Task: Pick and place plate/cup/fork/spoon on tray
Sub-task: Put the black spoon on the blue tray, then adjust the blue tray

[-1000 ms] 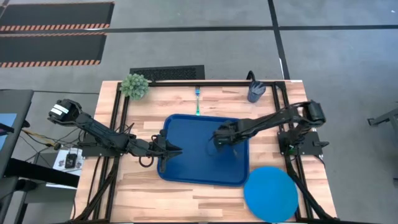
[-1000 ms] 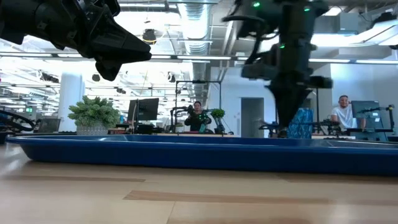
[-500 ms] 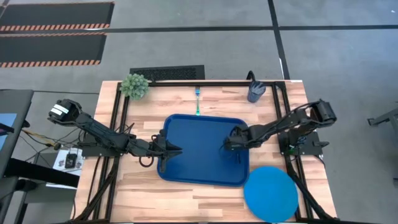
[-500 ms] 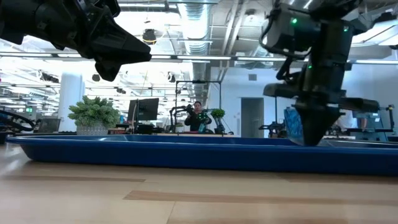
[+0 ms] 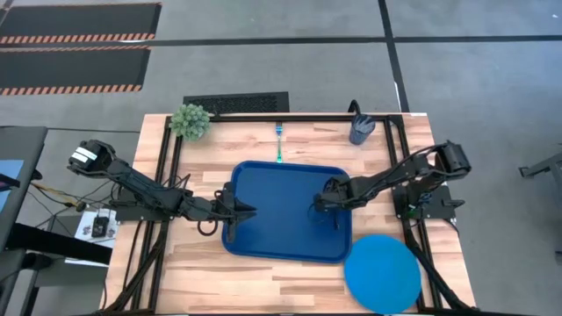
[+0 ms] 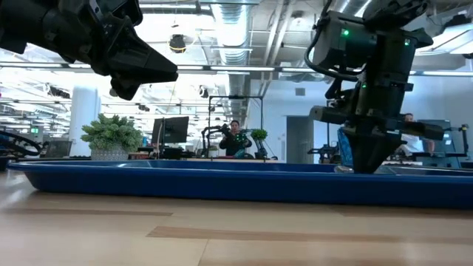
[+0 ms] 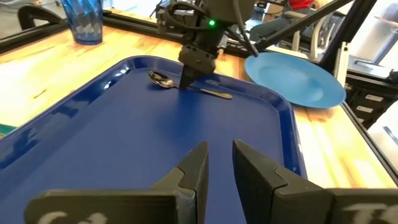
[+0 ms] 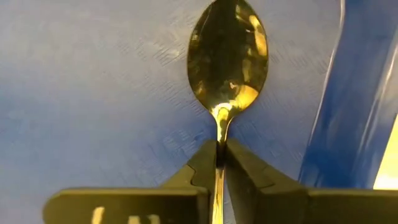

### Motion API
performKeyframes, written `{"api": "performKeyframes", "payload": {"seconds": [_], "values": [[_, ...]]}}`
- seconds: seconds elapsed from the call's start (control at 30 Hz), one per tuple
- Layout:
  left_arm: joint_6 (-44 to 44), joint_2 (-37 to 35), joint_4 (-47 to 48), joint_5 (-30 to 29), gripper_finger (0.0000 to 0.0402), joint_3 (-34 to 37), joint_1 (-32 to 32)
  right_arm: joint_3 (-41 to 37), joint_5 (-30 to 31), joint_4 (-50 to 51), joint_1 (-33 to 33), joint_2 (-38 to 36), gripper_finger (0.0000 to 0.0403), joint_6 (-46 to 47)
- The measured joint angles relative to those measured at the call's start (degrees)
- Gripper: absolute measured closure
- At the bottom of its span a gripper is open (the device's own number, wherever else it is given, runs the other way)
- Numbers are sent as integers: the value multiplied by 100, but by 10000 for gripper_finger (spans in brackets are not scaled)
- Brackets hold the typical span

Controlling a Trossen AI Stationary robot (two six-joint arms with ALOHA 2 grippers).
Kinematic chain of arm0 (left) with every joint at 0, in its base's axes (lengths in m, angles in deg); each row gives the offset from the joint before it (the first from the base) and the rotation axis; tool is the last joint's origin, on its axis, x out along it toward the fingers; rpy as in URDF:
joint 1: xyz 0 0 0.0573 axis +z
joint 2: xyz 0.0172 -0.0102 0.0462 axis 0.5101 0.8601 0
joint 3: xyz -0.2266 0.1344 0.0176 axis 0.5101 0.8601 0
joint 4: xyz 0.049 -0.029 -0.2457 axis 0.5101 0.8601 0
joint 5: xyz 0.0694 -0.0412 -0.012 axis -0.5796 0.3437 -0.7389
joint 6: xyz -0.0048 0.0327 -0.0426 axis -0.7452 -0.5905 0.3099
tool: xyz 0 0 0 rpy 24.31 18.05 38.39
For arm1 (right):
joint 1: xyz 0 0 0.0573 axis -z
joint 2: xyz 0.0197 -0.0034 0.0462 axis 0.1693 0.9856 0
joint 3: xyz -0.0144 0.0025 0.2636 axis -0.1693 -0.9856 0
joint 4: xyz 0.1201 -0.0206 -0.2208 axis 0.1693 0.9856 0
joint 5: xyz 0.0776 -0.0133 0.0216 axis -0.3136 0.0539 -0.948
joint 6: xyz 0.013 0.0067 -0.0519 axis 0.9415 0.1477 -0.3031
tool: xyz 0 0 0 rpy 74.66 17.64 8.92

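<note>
The dark-blue tray [image 5: 263,233] lies mid-table. The spoon [image 7: 163,79] lies on the tray's floor near its right end, and my right gripper [image 5: 318,207] is slightly open around it. My left gripper [image 5: 253,211] hovers over the tray's left part, narrowly open and empty [image 7: 219,163]. The bright-blue plate [image 5: 382,273] lies on the table off the tray's near right corner. The dark-blue cup [image 5: 361,130] stands at the far right. The teal fork [image 5: 279,144] lies beyond the tray's far edge. My right gripper has the spoon's neck [image 8: 219,138], just behind the bowl [image 8: 228,53], between its two fingertips, not yet pinched. The fingers come from above, pointing down, and lie across the spoon. The spoon lies about level on the tray's floor, its handle [image 7: 214,93] running behind the gripper.
A small green plant [image 5: 190,120] stands at the far left corner. Black frame rails run along the table's left and right sides. Bare wood shows near the front edge, left of the plate. People sit in the room beyond the table.
My right gripper has moved across the tray toward the table's right edge and a little lower, then stayed nearly still over the last half second. My left gripper has kept its place.
</note>
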Motion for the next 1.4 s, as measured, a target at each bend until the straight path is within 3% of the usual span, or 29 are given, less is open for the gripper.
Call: {"api": "performKeyframes", "payload": {"seconds": [0.23,0.37,0.77,1.07,1.4], "values": [[-7,0,52,-48,341,0,0,166,22,451,21,-8,320,-252],[-13,0,50,-50,341,0,0,360,53,660,98,-8,321,-844],[-24,0,92,-93,341,0,0,688,194,507,519,122,395,-2784],[-26,2,171,-96,341,0,46,688,-22,26,858,606,391,-3099],[-26,2,188,-197,341,0,44,684,248,224,782,288,380,-3021]]}}
